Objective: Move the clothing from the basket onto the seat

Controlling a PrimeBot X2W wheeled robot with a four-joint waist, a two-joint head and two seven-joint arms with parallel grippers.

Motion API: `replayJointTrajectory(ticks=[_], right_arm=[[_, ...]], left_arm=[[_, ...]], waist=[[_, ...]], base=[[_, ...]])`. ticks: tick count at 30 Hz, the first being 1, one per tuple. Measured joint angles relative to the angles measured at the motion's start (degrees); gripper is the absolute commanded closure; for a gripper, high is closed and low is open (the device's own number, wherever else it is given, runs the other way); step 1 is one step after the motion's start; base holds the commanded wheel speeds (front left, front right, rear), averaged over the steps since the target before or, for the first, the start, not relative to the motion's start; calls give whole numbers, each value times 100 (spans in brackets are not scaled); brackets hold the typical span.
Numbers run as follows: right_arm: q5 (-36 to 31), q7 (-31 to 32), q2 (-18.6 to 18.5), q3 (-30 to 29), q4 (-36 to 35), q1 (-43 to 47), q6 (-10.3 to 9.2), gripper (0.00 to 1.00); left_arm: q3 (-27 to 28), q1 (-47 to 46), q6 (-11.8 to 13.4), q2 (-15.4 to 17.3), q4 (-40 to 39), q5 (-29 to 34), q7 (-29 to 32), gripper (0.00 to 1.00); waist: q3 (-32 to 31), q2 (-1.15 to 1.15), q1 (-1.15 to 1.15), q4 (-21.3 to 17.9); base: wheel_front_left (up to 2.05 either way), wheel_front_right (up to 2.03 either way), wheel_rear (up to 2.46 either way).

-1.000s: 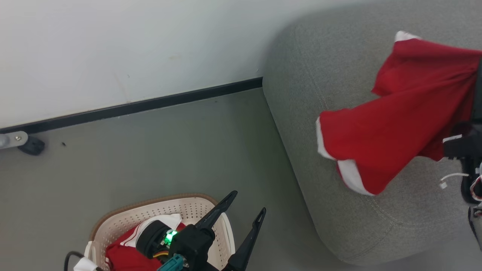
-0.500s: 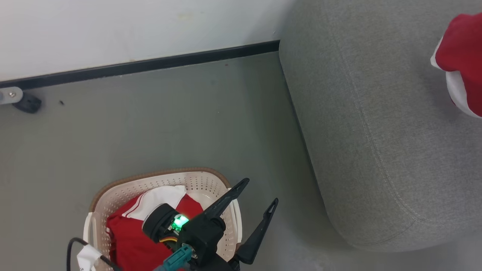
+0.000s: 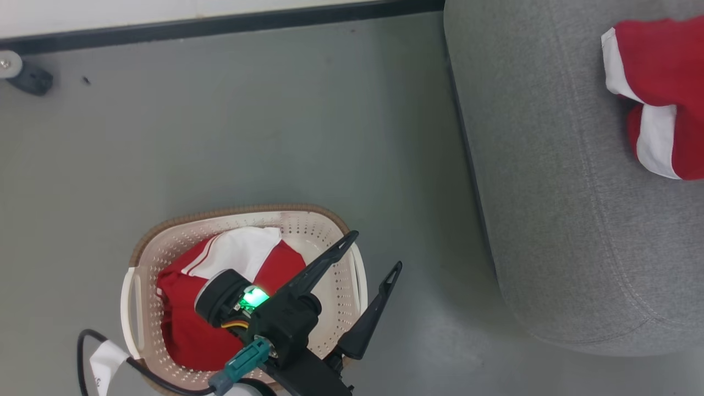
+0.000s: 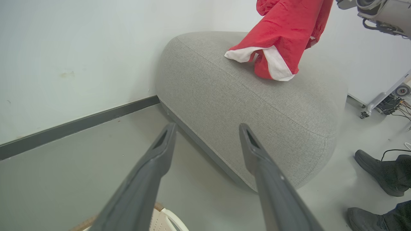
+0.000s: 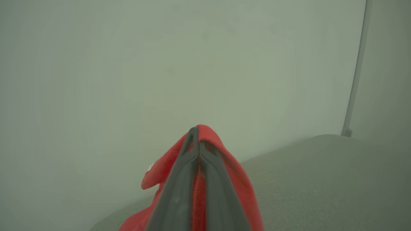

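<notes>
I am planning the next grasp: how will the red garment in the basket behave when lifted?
Probably floppy: the hanging garment, pinched in the right hand, sags in loose folds onto the seat. The basket garment lies crumpled in the basket, so it will likely drape and trail. It looks thin, so probably light.

The clothing [image 3: 181,330] in the basket [image 3: 308,226] is bright red, with a white panel edged by thin white stripes. The basket is cream, dotted with small holes, under a brown rim. The shorts [image 3: 668,66] on the grey woven seat [image 3: 550,192] are the same red with white bands. The floor [image 3: 275,121] is grey and the skirting [image 3: 220,25] black. The left tool [image 3: 376,251] is black, with a green light [image 3: 253,297] and a teal plug [image 3: 242,363].
</notes>
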Motion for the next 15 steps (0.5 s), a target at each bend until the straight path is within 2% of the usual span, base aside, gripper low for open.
replayJointTrajectory(ticks=[8,10,11,13,14,15], right_arm=[[97,0,67,-151,547,41,-43,100],[174,-1,121,-165,698,44,-43,100],[234,0,320,-158,1118,51,-36,100],[234,0,327,-156,1198,51,-33,100],[232,0,331,-154,1216,49,-11,58],[230,0,333,-152,1252,40,4,32]], left_arm=[[25,-113,-7,62,12,23,-2,0],[23,-126,-30,62,31,22,-2,0],[0,-203,-57,46,147,22,-11,0],[-11,-203,-83,32,207,22,-38,0],[-13,-203,-100,30,207,22,-56,0],[-13,-203,-100,22,222,22,-59,0]], waist=[[263,0,0,25],[306,0,-1,22],[334,0,-1,28],[310,0,-1,37],[299,0,-1,42],[285,-1,-1,46]], base=[[0,0,0],[0,0,0],[0,0,0],[0,0,0],[0,0,0],[0,0,0]])
